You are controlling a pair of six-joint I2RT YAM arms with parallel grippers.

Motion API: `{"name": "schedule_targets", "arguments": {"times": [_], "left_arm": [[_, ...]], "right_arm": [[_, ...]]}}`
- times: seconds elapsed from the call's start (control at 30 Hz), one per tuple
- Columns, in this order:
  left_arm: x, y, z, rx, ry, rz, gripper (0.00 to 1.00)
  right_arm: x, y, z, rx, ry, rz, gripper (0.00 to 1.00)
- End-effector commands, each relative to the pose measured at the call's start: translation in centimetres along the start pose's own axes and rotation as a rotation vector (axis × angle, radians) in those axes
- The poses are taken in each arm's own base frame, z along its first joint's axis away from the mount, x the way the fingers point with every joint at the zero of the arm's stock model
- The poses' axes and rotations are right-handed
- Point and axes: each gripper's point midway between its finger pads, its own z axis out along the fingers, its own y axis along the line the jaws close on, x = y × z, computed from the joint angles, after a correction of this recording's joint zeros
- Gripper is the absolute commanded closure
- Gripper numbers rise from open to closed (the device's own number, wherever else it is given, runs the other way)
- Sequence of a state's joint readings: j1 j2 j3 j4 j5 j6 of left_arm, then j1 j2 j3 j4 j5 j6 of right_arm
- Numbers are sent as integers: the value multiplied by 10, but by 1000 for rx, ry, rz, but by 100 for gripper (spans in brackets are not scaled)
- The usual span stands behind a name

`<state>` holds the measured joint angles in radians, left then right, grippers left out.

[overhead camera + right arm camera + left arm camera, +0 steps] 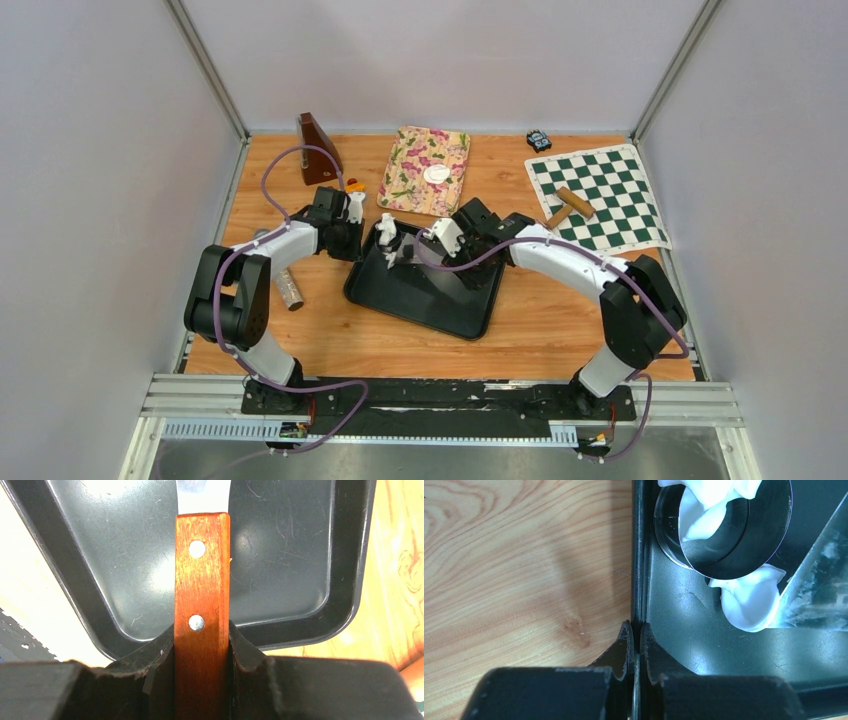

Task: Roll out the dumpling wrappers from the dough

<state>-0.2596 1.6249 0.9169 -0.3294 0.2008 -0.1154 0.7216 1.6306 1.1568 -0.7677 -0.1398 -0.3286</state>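
On the flowered mat at the back of the table lies one finished dumpling wrapper, a small round white disc, well apart from the work now in hand. Nearer the arms, on the black tray, the rest of the dough sits bunched in and under the metal ring cutter, with the blade of a scraper right beside it. The right gripper is clamped tight on the scraper's wooden handle, and the left gripper is pinched closed on the tray's thin left rim, steadying it. The likely trouble is the blade: pushed in at a steep angle, it could tear or smear the soft dough instead of lifting it, or shove the ring aside. The left hold takes in only a narrow lip, so a hard push from the scraper might make the tray slide or twist out of it. Around the tray is a wooden tabletop, with a chessboard mat carrying a rolling pin to the right, all enclosed by plain grey walls.
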Motion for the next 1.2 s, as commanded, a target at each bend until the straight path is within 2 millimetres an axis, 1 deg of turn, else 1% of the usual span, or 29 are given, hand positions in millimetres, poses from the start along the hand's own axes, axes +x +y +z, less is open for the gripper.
{"name": "schedule_targets", "arguments": {"times": [0.0, 0.07, 0.27, 0.33, 0.4, 0.47, 0.53, 0.57, 0.63, 0.7, 0.8, 0.87, 1.0, 1.17], "left_arm": [[-17, -6, -8, 17, -68, 11, 100], [-18, -6, -9, 17, -72, 13, 100], [-17, -7, -9, 18, -67, 12, 100], [-17, -7, -9, 19, -69, 12, 100], [-18, -7, -9, 21, -70, 12, 100], [-18, -8, -9, 23, -70, 12, 100], [-18, -8, -10, 23, -70, 12, 100], [-18, -8, -10, 23, -72, 12, 100], [-17, -8, -8, 24, -68, 11, 100], [-17, -7, -8, 22, -68, 11, 100], [-18, -7, -9, 21, -70, 12, 100], [-18, -7, -10, 18, -73, 13, 100], [-19, -7, -10, 18, -76, 16, 100], [-20, -8, -11, 20, -78, 16, 100]], "right_arm": [[-25, 1, -14, 7, -108, -47, 100], [-25, -2, -14, 23, -102, -51, 100], [-14, -12, -15, 79, -51, -64, 100], [-13, -10, -22, 73, -59, -75, 100], [-19, -6, -39, 68, -99, -91, 100], [-17, -3, -51, 61, -95, -95, 100], [-8, -3, -53, 65, -62, -87, 100], [0, -1, -51, 60, -39, -82, 100], [19, 3, -41, 41, 24, -67, 100], [34, 6, -31, 24, 75, -52, 100], [44, 9, -22, 5, 124, -31, 100], [45, 10, -16, -4, 143, -18, 100], [40, 8, -4, -17, 172, 1, 100], [23, 11, 10, -73, 165, 20, 100]]}}
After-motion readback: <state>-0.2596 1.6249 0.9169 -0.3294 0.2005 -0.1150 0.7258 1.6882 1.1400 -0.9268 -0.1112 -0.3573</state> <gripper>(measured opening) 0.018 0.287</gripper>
